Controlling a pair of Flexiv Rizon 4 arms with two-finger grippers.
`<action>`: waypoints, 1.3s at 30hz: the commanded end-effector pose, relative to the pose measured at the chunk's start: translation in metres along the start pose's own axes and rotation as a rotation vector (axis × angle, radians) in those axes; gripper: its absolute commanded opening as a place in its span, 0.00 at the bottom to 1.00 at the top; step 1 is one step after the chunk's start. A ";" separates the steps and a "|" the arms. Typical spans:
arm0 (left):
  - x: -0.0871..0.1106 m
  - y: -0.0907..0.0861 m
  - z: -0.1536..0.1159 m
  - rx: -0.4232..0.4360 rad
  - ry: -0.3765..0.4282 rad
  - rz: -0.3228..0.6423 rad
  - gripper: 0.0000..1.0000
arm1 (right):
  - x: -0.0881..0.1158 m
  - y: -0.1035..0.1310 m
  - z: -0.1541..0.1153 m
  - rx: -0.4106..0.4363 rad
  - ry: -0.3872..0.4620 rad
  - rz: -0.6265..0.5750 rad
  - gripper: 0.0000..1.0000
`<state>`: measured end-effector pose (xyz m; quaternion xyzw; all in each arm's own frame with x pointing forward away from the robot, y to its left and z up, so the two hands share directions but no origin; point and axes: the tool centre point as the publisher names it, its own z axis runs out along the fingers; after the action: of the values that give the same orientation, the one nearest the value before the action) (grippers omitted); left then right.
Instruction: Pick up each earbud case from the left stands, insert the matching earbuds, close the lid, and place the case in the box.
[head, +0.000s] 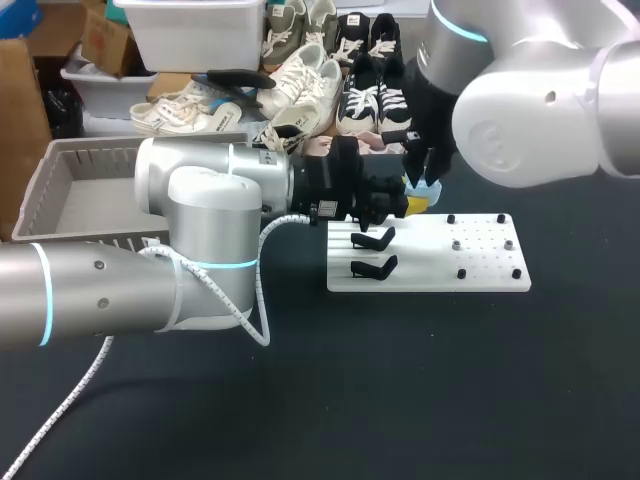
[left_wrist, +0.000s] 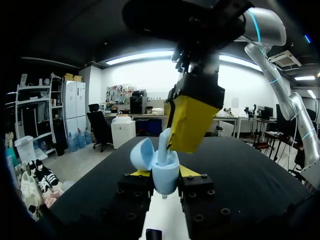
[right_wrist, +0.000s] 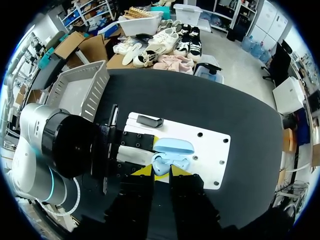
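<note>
left claw (left_wrist: 164, 174) clenched on open earbud case (left_wrist: 162, 167), held above the white board (head: 430, 268). right claw (right_wrist: 161, 171) looks pinched on an earbud (left_wrist: 163, 145) at the case mouth. risk: an off-axis push jams it or twists the case loose.

My left arm (head: 120, 280) lies low and level, with its wrist stretched out sideways. The left gripper (left_wrist: 164, 175) presses its two yellow tips on the earbud case (left_wrist: 167, 167) from both sides. The right arm (head: 540, 110) bends over it with the wrist pointing straight down. The right gripper (right_wrist: 161, 171) hangs just above the left claw, fingers nearly together, pinching the earbud (left_wrist: 163, 146).
</note>
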<state>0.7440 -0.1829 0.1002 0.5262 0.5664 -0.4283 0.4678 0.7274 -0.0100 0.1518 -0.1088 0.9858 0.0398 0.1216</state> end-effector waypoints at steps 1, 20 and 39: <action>0.000 -0.001 0.000 -0.004 -0.003 0.001 0.00 | -0.002 0.001 0.002 0.001 0.008 -0.001 0.00; 0.000 -0.001 0.000 -0.004 -0.003 0.001 0.00 | -0.003 0.000 0.010 0.008 0.026 0.004 0.00; 0.000 -0.001 0.000 -0.004 -0.003 0.001 0.00 | -0.003 -0.003 0.011 0.006 0.031 0.004 0.00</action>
<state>0.7441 -0.1829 0.1000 0.5260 0.5665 -0.4284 0.4679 0.7318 -0.0097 0.1423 -0.1065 0.9878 0.0346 0.1085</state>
